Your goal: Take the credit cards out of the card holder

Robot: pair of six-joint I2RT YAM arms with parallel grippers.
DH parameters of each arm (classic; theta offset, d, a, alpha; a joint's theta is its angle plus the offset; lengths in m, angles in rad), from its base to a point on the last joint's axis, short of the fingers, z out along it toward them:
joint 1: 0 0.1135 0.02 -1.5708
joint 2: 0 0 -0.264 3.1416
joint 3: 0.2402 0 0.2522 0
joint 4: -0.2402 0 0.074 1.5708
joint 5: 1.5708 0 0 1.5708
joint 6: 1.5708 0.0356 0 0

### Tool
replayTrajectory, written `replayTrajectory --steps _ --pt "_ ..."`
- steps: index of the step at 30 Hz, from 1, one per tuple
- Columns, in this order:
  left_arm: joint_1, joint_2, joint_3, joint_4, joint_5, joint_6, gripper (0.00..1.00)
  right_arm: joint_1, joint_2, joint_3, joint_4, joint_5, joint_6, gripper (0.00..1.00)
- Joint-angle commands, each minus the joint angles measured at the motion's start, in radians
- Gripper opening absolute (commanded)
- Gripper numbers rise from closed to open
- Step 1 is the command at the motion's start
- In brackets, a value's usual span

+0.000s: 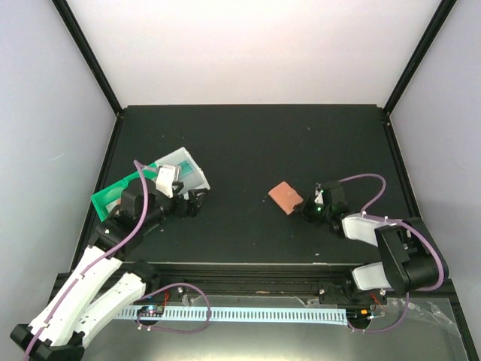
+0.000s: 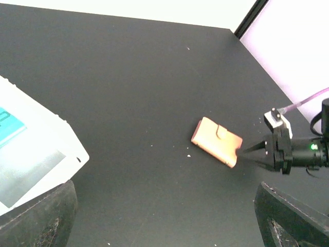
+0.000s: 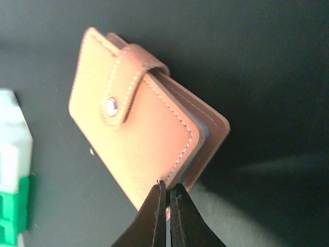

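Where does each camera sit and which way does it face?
Top external: above and behind, looking down on the table; left arm, right arm show.
Left wrist: faces across to the card holder; own open fingers in bottom corners.
Right wrist: close on the card holder; own shut fingertips at its edge.
All three share it.

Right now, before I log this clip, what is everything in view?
card holder: one, salmon-brown, tab snapped over, lying right of the table's centre
credit cards: count unclear, grey-blue edges, tucked inside the card holder
tray: one, green and white, left side of the table
table: one, black
left tool: one, black, open, beside the tray
right tool: one, black, shut, tips at the card holder's edge
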Motion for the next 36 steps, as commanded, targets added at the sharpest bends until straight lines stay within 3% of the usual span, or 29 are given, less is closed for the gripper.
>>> replayTrajectory --steps 1,7,18,25,30,36 --pt "-0.007 0.023 0.000 -0.013 0.051 -0.056 0.96 0.139 -0.049 -0.042 -0.021 0.051 0.040 0.01" --pt "-0.008 0.073 -0.022 0.000 0.107 -0.073 0.92 0.259 -0.081 -0.057 -0.041 0.059 0.059 0.02" --pt "-0.031 0.153 -0.063 0.043 0.194 -0.078 0.88 0.262 -0.173 0.150 -0.382 0.125 -0.233 0.33" --pt "-0.051 0.154 -0.115 0.127 0.233 -0.114 0.86 0.262 -0.026 0.286 -0.397 0.176 -0.393 0.39" --pt "-0.074 0.173 -0.111 0.097 0.206 -0.087 0.83 0.262 0.124 0.377 -0.406 0.164 -0.471 0.40" --pt "-0.077 0.169 -0.120 0.099 0.194 -0.077 0.83 0.267 0.172 0.370 -0.410 0.105 -0.498 0.39"
